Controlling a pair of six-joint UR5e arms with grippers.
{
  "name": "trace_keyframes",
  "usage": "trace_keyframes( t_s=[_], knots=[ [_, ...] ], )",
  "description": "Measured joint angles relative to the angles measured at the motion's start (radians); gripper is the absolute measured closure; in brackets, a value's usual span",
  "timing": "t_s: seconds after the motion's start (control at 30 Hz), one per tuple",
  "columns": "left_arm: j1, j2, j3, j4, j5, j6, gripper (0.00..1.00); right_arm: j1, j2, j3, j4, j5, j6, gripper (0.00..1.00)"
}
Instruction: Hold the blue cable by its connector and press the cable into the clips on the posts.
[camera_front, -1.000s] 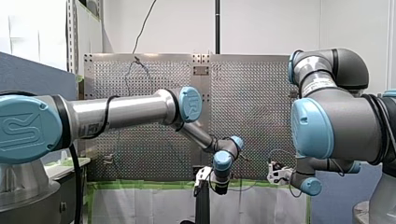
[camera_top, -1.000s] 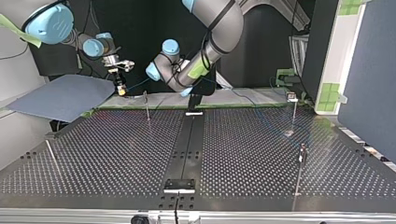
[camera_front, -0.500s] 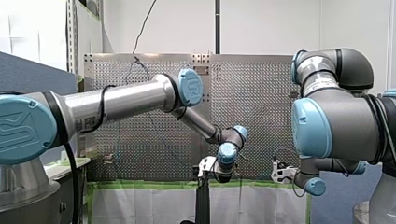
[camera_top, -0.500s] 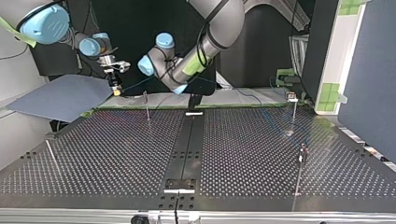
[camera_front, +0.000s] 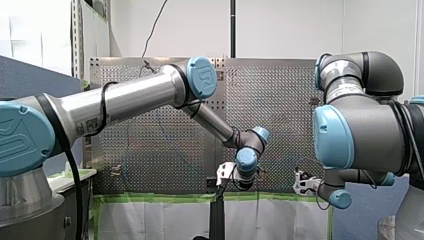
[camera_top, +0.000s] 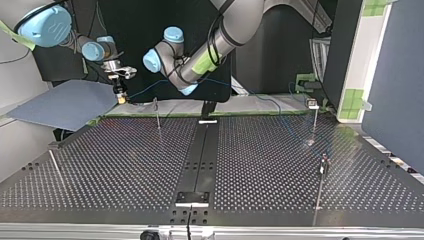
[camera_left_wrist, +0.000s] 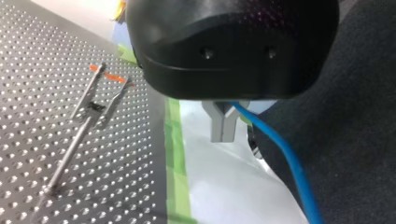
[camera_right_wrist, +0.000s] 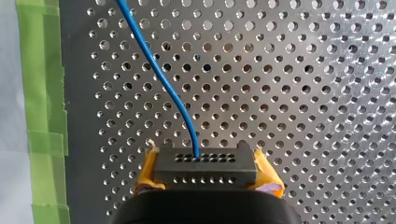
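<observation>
In the right wrist view my right gripper (camera_right_wrist: 205, 164) is shut with its yellow pads (camera_right_wrist: 148, 169) on the black connector (camera_right_wrist: 205, 163). The blue cable (camera_right_wrist: 159, 70) leaves the connector and runs out over the perforated plate. In the left wrist view my left gripper (camera_left_wrist: 223, 127) has its metal fingers shut around the blue cable (camera_left_wrist: 289, 158), which trails off below it. In the top view my right gripper (camera_top: 120, 94) hangs at the back left beside a thin post (camera_top: 158, 114). The blue cable (camera_top: 150, 89) runs from it toward my left arm (camera_top: 200, 55).
More clip posts stand on the perforated table (camera_top: 125, 165): one at the back right (camera_top: 314, 120), one at the right (camera_top: 322, 175), one at the front left (camera_top: 55, 167). A black strip (camera_top: 200, 150) runs down the middle. A blue sheet (camera_top: 65, 102) lies at the top view's left.
My left arm's wrist has risen and swung toward the top view's left, carrying the cable. My right gripper has shifted slightly the same way, still holding the connector.
</observation>
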Motion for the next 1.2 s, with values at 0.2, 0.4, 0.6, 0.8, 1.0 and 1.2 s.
trace_keyframes(
  t_s=[0.2, 0.4, 0.6, 0.8, 1.0, 1.2],
  knots=[
    [-0.007, 0.001, -0.049, 0.049, -0.001, -0.005, 1.00, -0.003, 0.000, -0.013, 0.006, -0.005, 0.001, 1.00],
    [-0.011, 0.001, -0.096, 0.099, 0.000, -0.016, 1.00, -0.005, 0.000, -0.029, 0.006, -0.012, 0.009, 1.00],
    [-0.010, 0.001, -0.085, 0.147, -0.003, -0.017, 1.00, -0.006, 0.000, -0.044, 0.006, -0.028, 0.021, 1.00],
    [-0.010, 0.001, -0.056, 0.206, -0.013, -0.009, 1.00, -0.008, 0.000, -0.053, 0.006, -0.034, 0.024, 1.00],
    [-0.006, 0.001, -0.041, 0.259, -0.021, 0.000, 1.00, -0.012, 0.000, -0.059, 0.005, -0.037, 0.031, 1.00],
    [-0.001, 0.001, -0.038, 0.310, -0.029, 0.007, 1.00, -0.019, 0.000, -0.062, 0.003, -0.045, 0.037, 1.00]
  ],
)
